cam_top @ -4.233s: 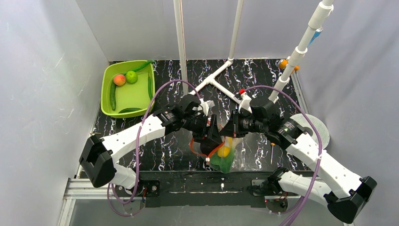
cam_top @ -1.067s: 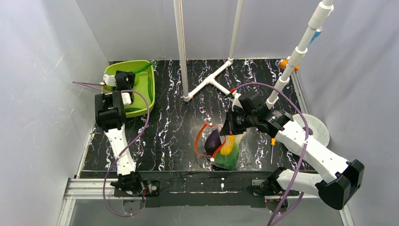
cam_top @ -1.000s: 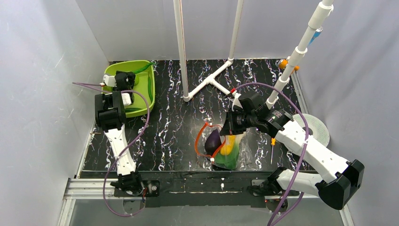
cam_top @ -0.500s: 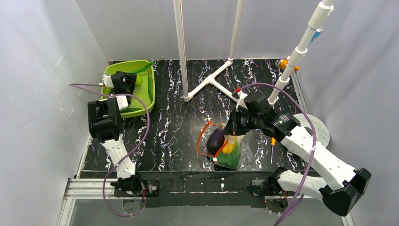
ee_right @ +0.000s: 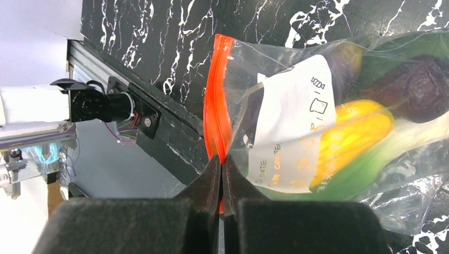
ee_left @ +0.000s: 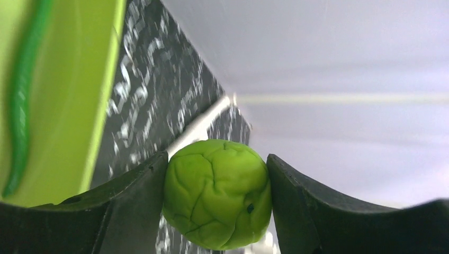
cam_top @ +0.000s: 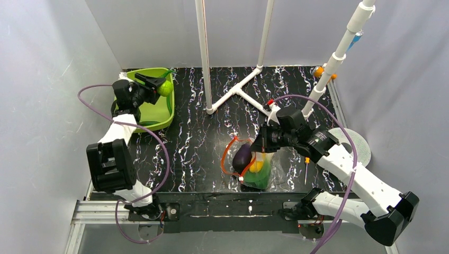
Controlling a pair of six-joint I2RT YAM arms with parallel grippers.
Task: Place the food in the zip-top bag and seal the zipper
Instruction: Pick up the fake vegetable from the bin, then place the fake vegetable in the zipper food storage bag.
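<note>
My left gripper [cam_top: 164,88] hangs over the right rim of the green bin [cam_top: 154,112], shut on the round lime-green fruit [ee_left: 217,193], which fills the gap between both fingers. The zip-top bag [cam_top: 260,172] lies at the front middle of the table. Its red-orange zipper [ee_right: 214,100] stands open in a loop. My right gripper [ee_right: 221,159] is shut on that zipper strip at the right side of the bag's opening. Inside the bag I see the purple eggplant [cam_top: 242,156], a yellow piece [ee_right: 352,132] and green leaves [cam_top: 256,181].
Long green pods [cam_top: 169,100] lie in the bin [ee_left: 63,106] at the back left. A white pipe frame [cam_top: 235,91] stands at the back middle. An orange-handled screwdriver [cam_top: 306,166] and a white disc [cam_top: 359,145] lie to the right of the bag.
My left gripper rose out of the bin with the lime-green fruit and swung toward the bin's right rim. My right gripper stayed pinched on the zipper, shifting slightly.
</note>
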